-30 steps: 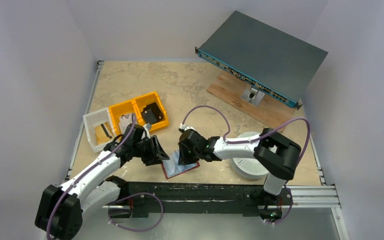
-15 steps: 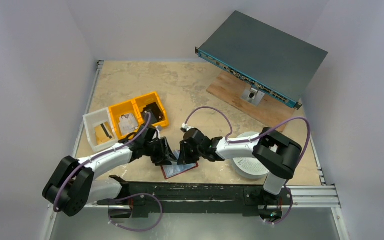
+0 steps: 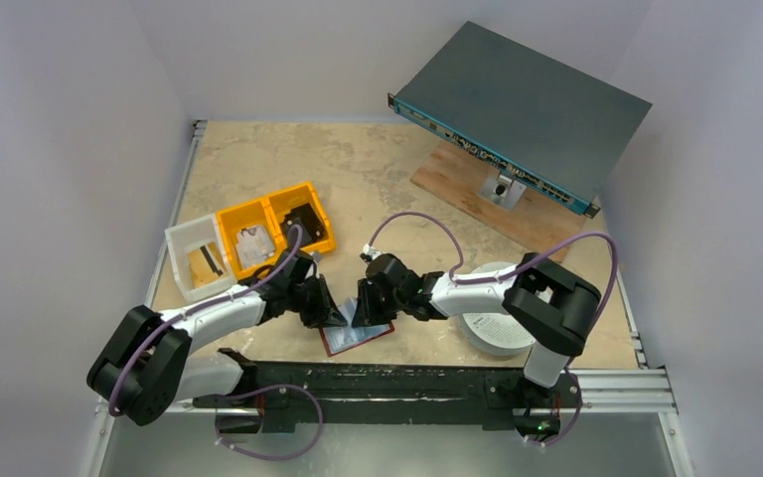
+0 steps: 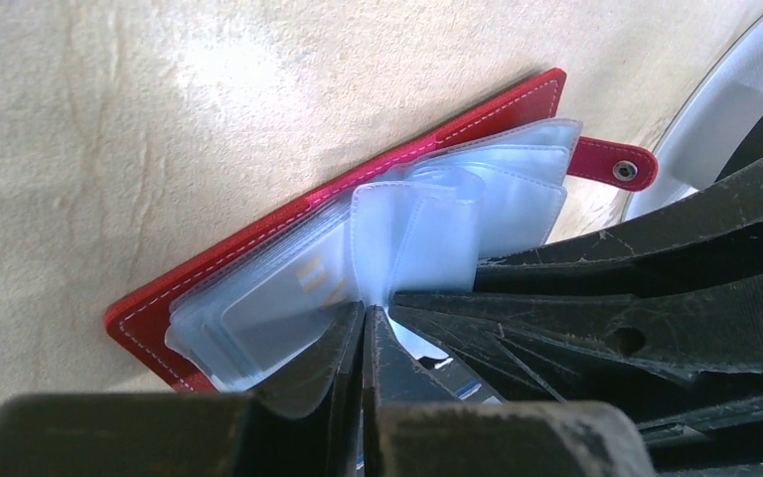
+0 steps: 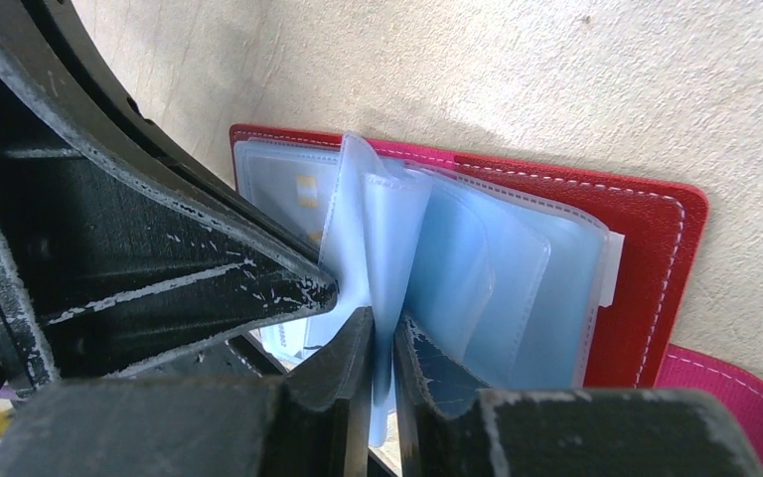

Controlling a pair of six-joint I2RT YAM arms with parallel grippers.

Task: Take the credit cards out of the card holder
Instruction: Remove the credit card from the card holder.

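The dark red card holder (image 3: pixel 363 340) lies open on the table in front of the arms, its pale blue plastic sleeves fanned up. A credit card with yellow marks (image 4: pixel 293 288) shows through a sleeve on the left page (image 5: pixel 293 194); other cards are hidden. My left gripper (image 3: pixel 336 313) meets the holder from the left, its jaws pressed together (image 4: pixel 366 316) on the edge of a raised sleeve. My right gripper (image 3: pixel 363 312) comes from the right and is opening slightly around one upright sleeve leaf (image 5: pixel 383 333). The red cover (image 4: pixel 219 268) and its snap tab (image 4: pixel 611 164) lie flat.
Yellow bins (image 3: pixel 276 231) and a white bin (image 3: pixel 194 258) stand at the left behind my left arm. A white round object (image 3: pixel 492 323) sits just right of the holder. A grey rack unit (image 3: pixel 522 109) rests on a wooden board (image 3: pixel 457 184) at the back right.
My left arm has come down at the card holder and its jaws have closed at the sleeves. The right gripper has stayed on the sleeves, shifting only slightly.
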